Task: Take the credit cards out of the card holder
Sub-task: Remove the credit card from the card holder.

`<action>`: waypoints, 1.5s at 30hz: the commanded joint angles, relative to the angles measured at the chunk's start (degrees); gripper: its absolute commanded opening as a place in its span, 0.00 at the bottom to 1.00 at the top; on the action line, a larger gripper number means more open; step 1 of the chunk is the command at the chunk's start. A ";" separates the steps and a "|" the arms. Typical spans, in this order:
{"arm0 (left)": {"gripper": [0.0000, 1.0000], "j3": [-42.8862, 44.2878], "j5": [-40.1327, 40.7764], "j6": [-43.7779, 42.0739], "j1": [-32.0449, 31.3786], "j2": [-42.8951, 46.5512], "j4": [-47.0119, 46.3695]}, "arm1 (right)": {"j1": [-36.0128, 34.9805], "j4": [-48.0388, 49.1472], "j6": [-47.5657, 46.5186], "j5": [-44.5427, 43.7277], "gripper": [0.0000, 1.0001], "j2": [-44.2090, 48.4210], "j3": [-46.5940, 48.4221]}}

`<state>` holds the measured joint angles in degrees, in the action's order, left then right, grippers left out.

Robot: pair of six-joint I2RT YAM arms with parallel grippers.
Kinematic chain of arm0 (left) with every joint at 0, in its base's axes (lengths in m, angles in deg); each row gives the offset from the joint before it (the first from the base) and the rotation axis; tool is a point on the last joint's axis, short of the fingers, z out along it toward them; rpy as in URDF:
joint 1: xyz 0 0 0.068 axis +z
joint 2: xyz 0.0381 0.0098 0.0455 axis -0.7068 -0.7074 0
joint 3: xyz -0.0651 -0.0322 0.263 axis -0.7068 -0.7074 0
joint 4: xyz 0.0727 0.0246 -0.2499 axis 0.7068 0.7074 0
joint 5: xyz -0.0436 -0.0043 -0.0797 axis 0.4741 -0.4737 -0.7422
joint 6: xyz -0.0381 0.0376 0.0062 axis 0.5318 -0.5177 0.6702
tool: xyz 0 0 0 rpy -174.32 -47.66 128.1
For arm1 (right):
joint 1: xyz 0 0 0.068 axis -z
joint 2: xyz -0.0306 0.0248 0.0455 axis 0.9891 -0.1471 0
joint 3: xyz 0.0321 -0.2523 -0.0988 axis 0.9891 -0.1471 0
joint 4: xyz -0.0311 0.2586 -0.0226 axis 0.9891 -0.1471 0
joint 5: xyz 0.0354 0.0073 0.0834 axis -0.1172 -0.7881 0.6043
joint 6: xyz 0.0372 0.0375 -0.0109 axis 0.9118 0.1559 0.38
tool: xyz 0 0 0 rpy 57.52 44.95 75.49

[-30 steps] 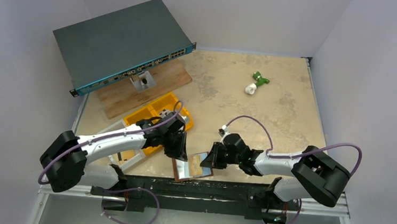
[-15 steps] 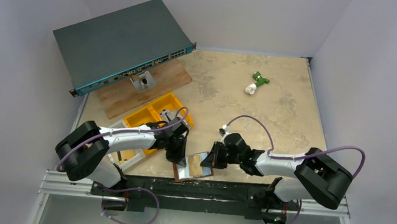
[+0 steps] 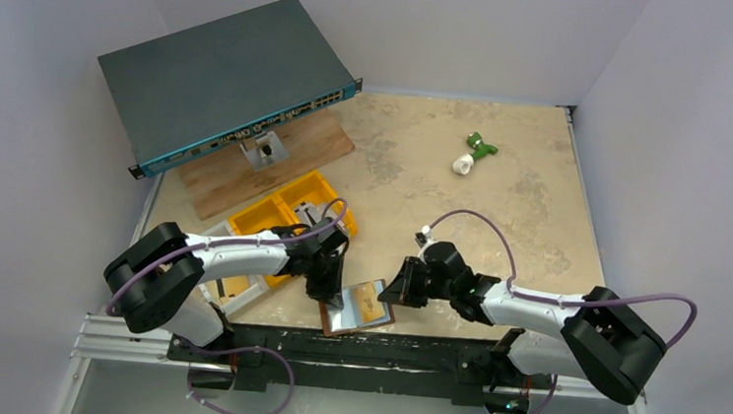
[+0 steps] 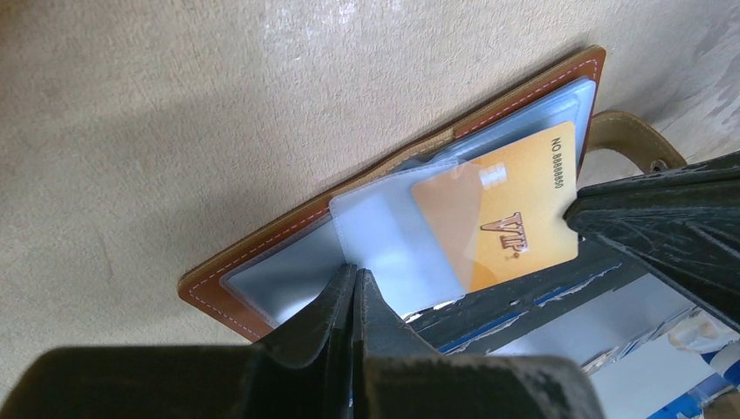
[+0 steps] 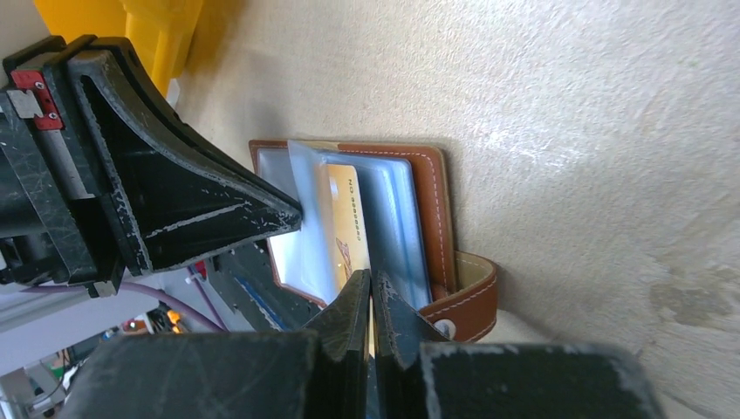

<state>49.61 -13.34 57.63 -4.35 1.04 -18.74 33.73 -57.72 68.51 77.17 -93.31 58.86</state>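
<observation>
The card holder [image 3: 334, 324] lies open at the table's near edge, a brown leather wallet [image 4: 288, 229] with its snap tab [image 5: 471, 305] towards the right. A gold credit card [image 4: 524, 209] marked VIP sticks partly out of a pale translucent sleeve [image 4: 384, 236]. My left gripper [image 4: 356, 272] is shut on the left edge of that sleeve. My right gripper [image 5: 370, 278] is shut on the gold card's [image 5: 342, 218] right end. From above, the left gripper [image 3: 328, 293] and right gripper [image 3: 391, 293] flank the holder. Any other credit cards are hidden.
A yellow bin [image 3: 288, 211] stands just behind my left arm, beside a white tray [image 3: 237, 298]. A dark network switch [image 3: 224, 77] rests on a wooden board [image 3: 247, 168] at the back left. A green and white object [image 3: 473, 152] lies far right. The black rail [image 3: 351, 349] borders the holder.
The left gripper has closed on the sleeve and its elbow has swung in. The right arm has shifted slightly to the right, with the card still pinched.
</observation>
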 commanded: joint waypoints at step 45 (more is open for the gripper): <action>0.69 -0.47 -5.96 4.27 -0.16 13.06 -7.45 | 2.72 -9.88 1.45 2.22 0.00 13.64 5.34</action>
<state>51.35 -15.74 58.22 -4.35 12.66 -18.09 36.25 -68.34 68.71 77.70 -80.92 61.13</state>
